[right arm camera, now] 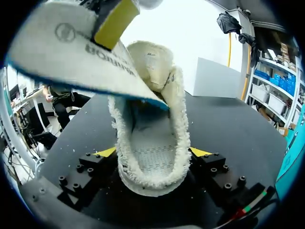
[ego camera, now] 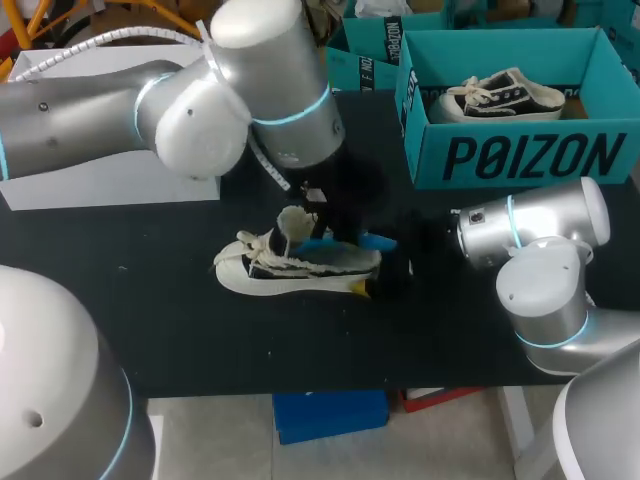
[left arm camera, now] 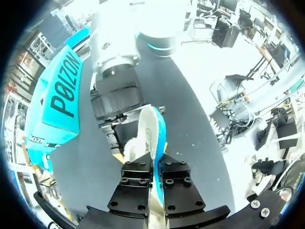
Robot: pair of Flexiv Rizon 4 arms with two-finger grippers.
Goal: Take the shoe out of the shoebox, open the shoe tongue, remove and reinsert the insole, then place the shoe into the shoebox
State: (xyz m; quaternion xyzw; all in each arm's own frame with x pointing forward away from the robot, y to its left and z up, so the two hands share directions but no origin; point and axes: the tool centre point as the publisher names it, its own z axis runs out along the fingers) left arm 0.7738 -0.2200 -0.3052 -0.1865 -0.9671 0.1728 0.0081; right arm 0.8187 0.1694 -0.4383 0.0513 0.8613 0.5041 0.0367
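Insole pinched over shoe, heel held.
L gripper [left arm camera: 155, 168]: fingers nearly closed, clamped on insole [left arm camera: 151, 136] edge, insole tilted just above shoe [ego camera: 300, 268] opening. R gripper [right arm camera: 152, 152]: fingers wide, both tips vs. heel sides, gripping shoe on table [ego camera: 150, 300], well apart from shoebox [ego camera: 520, 155].

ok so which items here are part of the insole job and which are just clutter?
In the job: shoe, heel in right gripper; insole in left gripper; shoebox.
Lying about: second shoe in that shoebox; teal box behind it; white box.
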